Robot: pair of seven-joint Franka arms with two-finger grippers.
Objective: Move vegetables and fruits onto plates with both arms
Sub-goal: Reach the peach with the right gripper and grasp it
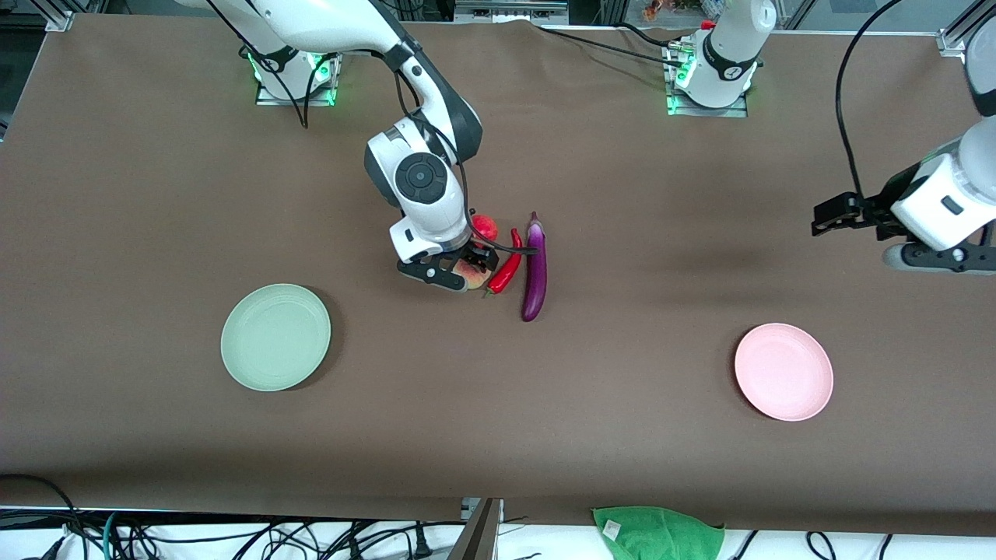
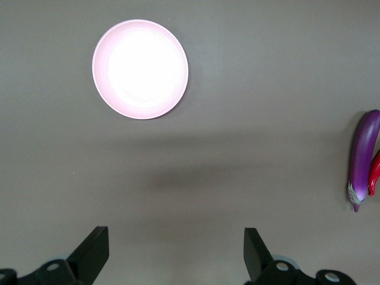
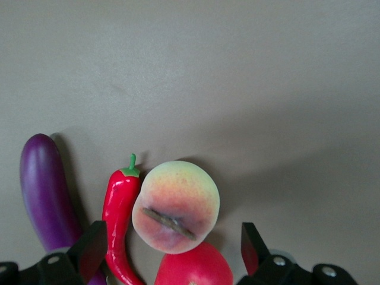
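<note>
Front view: the right gripper [image 1: 455, 272] hangs low over the peach [image 1: 471, 275] at the tabletop's middle, fingers spread, grasping nothing. The apple [image 1: 485, 227], chili [image 1: 506, 271] and eggplant [image 1: 534, 268] lie beside it. The green plate [image 1: 275, 337] sits toward the right arm's end, the pink plate [image 1: 783, 372] toward the left arm's end. The left gripper [image 1: 831, 218] moves above that end.

Left wrist view: its fingers [image 2: 91, 254] stand apart, empty, over bare tabletop.

Right wrist view: 2 spread fingers [image 3: 89, 248] flank the peach.
</note>
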